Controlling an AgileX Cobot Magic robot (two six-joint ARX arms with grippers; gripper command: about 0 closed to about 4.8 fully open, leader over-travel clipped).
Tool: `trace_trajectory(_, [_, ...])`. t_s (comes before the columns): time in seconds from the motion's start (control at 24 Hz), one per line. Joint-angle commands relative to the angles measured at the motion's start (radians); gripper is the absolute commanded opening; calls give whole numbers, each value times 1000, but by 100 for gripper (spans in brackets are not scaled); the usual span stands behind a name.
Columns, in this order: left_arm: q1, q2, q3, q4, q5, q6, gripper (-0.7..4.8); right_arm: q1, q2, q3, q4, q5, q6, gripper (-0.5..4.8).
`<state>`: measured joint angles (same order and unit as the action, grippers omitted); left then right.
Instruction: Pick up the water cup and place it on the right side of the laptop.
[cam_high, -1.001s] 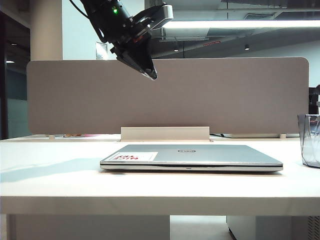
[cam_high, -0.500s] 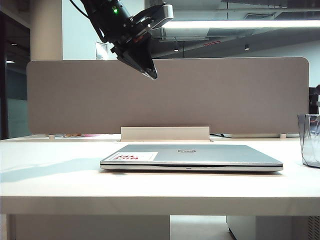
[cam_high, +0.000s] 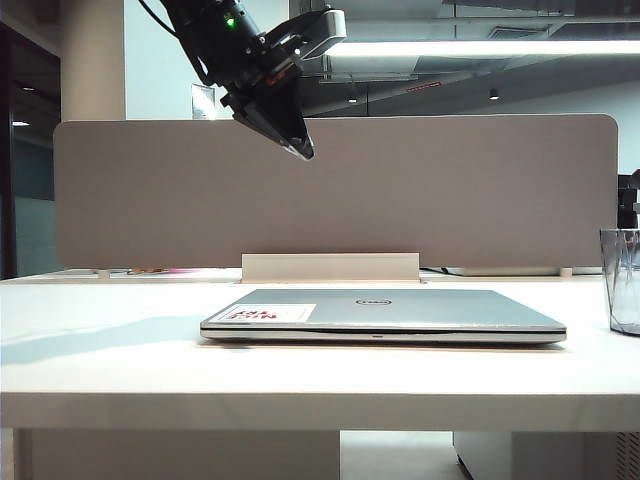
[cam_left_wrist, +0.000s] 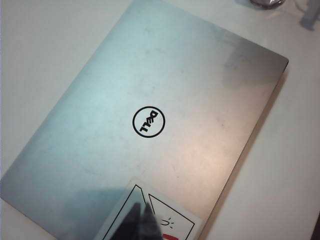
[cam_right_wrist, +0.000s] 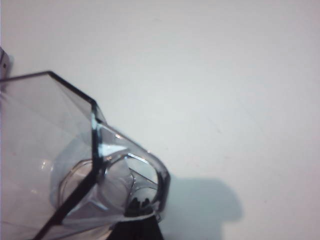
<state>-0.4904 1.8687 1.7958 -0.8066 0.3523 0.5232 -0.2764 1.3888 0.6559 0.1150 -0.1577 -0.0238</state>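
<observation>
Closed laptop (cam_high: 383, 313) lies mid-bench; water cup (cam_high: 623, 280) sits near the bench's right edge. Right gripper (cam_right_wrist: 140, 220), jaws shut, empty, by the cup's handle, fingertips at the loop. Left gripper (cam_high: 292, 140) hangs shut, empty, above laptop. Best practice: keep cup upright, base flat on bench, clear of laptop's edge.

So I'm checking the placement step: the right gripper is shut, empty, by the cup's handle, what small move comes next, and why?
Probably back the right gripper off. The water cup already stands upright on the table, right of the closed laptop and clear of it, so it seems placed. The left gripper hangs shut high above the laptop, out of the way.
</observation>
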Motion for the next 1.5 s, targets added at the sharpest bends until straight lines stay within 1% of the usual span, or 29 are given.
trace_trajectory(0.04, [-1, -6, 2, -7, 7, 0, -5, 0, -2, 5, 60, 3, -3, -1])
trace_trajectory(0.46, [-1, -6, 2, -19, 7, 0, -5, 0, -2, 5, 31, 4, -3, -1])
trace_trajectory(0.58, [-1, -6, 2, -25, 7, 0, -5, 0, -3, 5, 8, 10, -8, -1])
trace_trajectory(0.67, [-1, -6, 2, -26, 6, 0, -5, 0, -15, 5, -42, 27, -19, -2])
trace_trajectory(0.71, [-1, -6, 2, -29, 7, 0, -5, 0, -32, 5, -87, 63, -33, -1])
trace_trajectory(0.79, [-1, -6, 2, -33, 7, 0, -5, 0, -64, 5, -124, 88, -33, -1])
trace_trajectory(1.04, [-2, -6, 2, -76, 11, -1, -5, -5, -218, 4, -199, 88, -42, -1])
trace_trajectory(1.08, [-2, -7, 2, -91, 12, -1, -5, -5, -267, -1, -222, 69, -58, -1])
trace_trajectory(1.21, [-2, -7, 2, -106, 55, -2, -5, -5, -338, -21, -240, 0, -56, -1])
trace_trajectory(1.33, [-2, -10, 2, -114, 71, -1, -5, -3, -417, -49, -270, -71, -53, -1])
trace_trajectory(1.38, [-2, -11, 2, -122, 71, -3, -5, 0, -457, -64, -287, -97, -33, -2])
trace_trajectory(1.5, [-2, -16, 2, -131, 71, -8, -5, 0, -515, -92, -298, -119, 11, -1])
